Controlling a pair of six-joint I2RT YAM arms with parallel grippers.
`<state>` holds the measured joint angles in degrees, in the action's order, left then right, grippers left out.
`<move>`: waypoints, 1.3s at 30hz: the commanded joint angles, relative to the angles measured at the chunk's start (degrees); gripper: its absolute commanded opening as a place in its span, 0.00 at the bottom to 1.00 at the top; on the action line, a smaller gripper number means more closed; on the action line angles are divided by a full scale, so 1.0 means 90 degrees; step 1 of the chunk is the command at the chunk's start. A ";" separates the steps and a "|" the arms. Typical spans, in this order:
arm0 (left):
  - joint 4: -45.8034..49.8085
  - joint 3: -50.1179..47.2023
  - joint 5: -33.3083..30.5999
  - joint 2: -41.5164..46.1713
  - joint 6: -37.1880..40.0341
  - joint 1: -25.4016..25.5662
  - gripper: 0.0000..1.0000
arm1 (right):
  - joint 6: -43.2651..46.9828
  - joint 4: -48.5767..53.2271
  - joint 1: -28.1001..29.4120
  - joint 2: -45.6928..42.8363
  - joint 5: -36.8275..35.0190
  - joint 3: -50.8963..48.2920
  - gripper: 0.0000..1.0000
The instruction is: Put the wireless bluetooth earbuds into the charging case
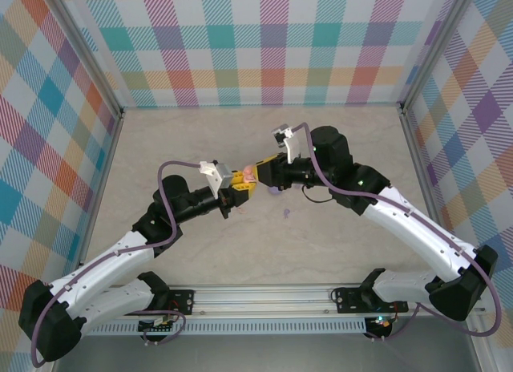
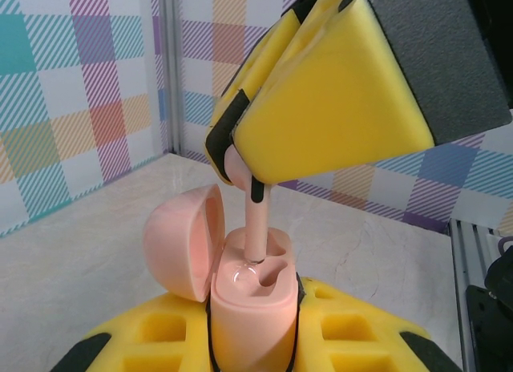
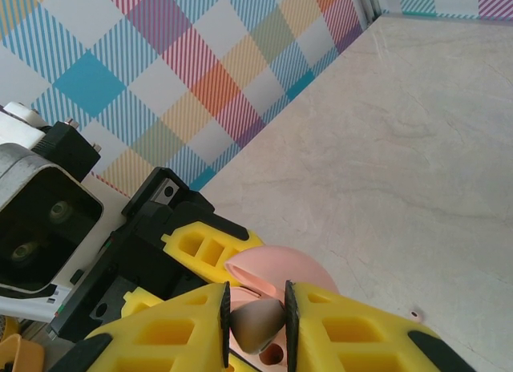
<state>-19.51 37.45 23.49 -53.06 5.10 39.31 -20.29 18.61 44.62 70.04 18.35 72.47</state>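
My left gripper (image 2: 252, 333) is shut on the pale pink charging case (image 2: 250, 304) and holds it upright, its lid (image 2: 178, 242) swung open to the left. From above, my right gripper (image 3: 255, 325) is shut on a pale pink earbud (image 3: 256, 328). The earbud's stem (image 2: 256, 226) points straight down, with its tip in the left slot of the case. From overhead the two grippers meet nose to nose over the middle of the table, left gripper (image 1: 237, 189), right gripper (image 1: 260, 176), with the case (image 1: 248, 175) between them.
A purple object (image 1: 272, 192) lies on the marble table (image 1: 345, 117) just under the right gripper. A tiny purple piece (image 1: 286, 215) lies a little nearer. Checked walls close the table on three sides.
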 commanded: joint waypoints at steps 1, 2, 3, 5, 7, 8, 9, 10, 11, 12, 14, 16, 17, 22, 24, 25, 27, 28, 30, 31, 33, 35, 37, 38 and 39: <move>-0.0088 0.0115 -0.0012 0.0124 0.0141 0.0085 0.12 | 0.0029 0.0124 0.0023 -0.0009 0.0126 0.0220 0.25; -0.0083 0.0113 -0.0012 0.0130 0.0136 0.0085 0.12 | 0.0037 0.0125 0.0023 -0.0008 0.0138 0.0220 0.25; -0.0079 0.0114 -0.0035 0.0127 0.0136 0.0079 0.12 | 0.0035 0.0128 0.0023 -0.0009 0.0141 0.0220 0.25; -0.0064 0.0125 -0.0059 0.0130 0.0150 0.0083 0.12 | 0.0041 0.0132 0.0023 -0.0008 0.0177 0.0220 0.25; -0.0053 0.0124 -0.0077 0.0124 0.0147 0.0085 0.12 | 0.0047 0.0139 0.0023 0.0000 0.0225 0.0229 0.25; -0.0061 0.0130 -0.0080 0.0127 0.0146 0.0082 0.12 | 0.0048 0.0140 0.0023 0.0001 0.0246 0.0243 0.25; -0.0048 0.0136 -0.0090 0.0125 0.0139 0.0085 0.12 | 0.0048 0.0149 0.0023 0.0011 0.0255 0.0239 0.25; -0.0036 0.0135 -0.0090 0.0127 0.0139 0.0080 0.12 | 0.0053 0.0162 0.0023 0.0011 0.0263 0.0239 0.25; -0.0040 0.0141 -0.0100 0.0129 0.0138 0.0085 0.12 | 0.0055 0.0177 0.0026 0.0011 0.0266 0.0240 0.25; -0.0040 0.0137 -0.0100 0.0133 0.0141 0.0085 0.12 | 0.0058 0.0171 0.0023 0.0011 0.0252 0.0239 0.25; -0.0057 0.0133 -0.0091 0.0137 0.0136 0.0080 0.12 | 0.0076 0.0207 0.0018 0.0020 0.0223 0.0239 0.25; -0.0059 0.0145 -0.0061 0.0146 0.0136 0.0079 0.12 | 0.0087 0.0239 0.0027 0.0031 0.0183 0.0232 0.25; -0.0059 0.0154 -0.0052 0.0145 0.0126 0.0085 0.12 | 0.0096 0.0253 0.0024 0.0052 0.0178 0.0229 0.25; -0.0083 0.0173 0.0017 0.0162 0.0069 0.0085 0.12 | 0.0138 0.0371 0.0023 0.0171 0.0204 0.0257 0.25; -0.0076 0.0194 0.0064 0.0162 0.0049 0.0085 0.12 | 0.0144 0.0409 0.0023 0.0215 0.0217 0.0259 0.25; -0.0078 0.0212 0.0085 0.0153 0.0048 0.0083 0.12 | 0.0147 0.0415 0.0023 0.0235 0.0234 0.0266 0.26; -0.0040 0.0231 0.0123 0.0134 0.0051 0.0085 0.12 | 0.0154 0.0425 0.0023 0.0255 0.0273 0.0279 0.29; -0.0030 0.0233 0.0125 0.0127 0.0053 0.0083 0.12 | 0.0155 0.0435 0.0029 0.0261 0.0280 0.0293 0.31; -0.0005 0.0238 0.0148 0.0098 0.0046 0.0085 0.12 | 0.0164 0.0445 0.0032 0.0270 0.0313 0.0308 0.34; -0.0008 0.0253 0.0183 0.0084 0.0034 0.0085 0.12 | 0.0174 0.0454 0.0042 0.0266 0.0314 0.0326 0.36; 0.0017 0.0277 0.0240 0.0036 0.0001 0.0081 0.12 | 0.0217 0.0484 0.0077 0.0265 0.0324 0.0356 0.39; 0.0010 0.0292 0.0265 -0.0015 -0.0053 0.0080 0.12 | 0.0242 0.0518 0.0095 0.0285 0.0325 0.0381 0.40; 0.0016 0.0327 0.0333 -0.0086 -0.0094 0.0082 0.12 | 0.0279 0.0549 0.0108 0.0307 0.0371 0.0414 0.42; 0.0047 0.0350 0.0365 -0.0116 -0.0108 0.0085 0.12 | 0.0296 0.0560 0.0123 0.0316 0.0382 0.0433 0.42; 0.0084 0.0392 0.0418 -0.0155 -0.0120 0.0085 0.12 | 0.0325 0.0568 0.0135 0.0327 0.0409 0.0449 0.43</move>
<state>-17.87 38.48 23.64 -53.95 4.91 39.31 -19.18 23.38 45.17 72.31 20.69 74.54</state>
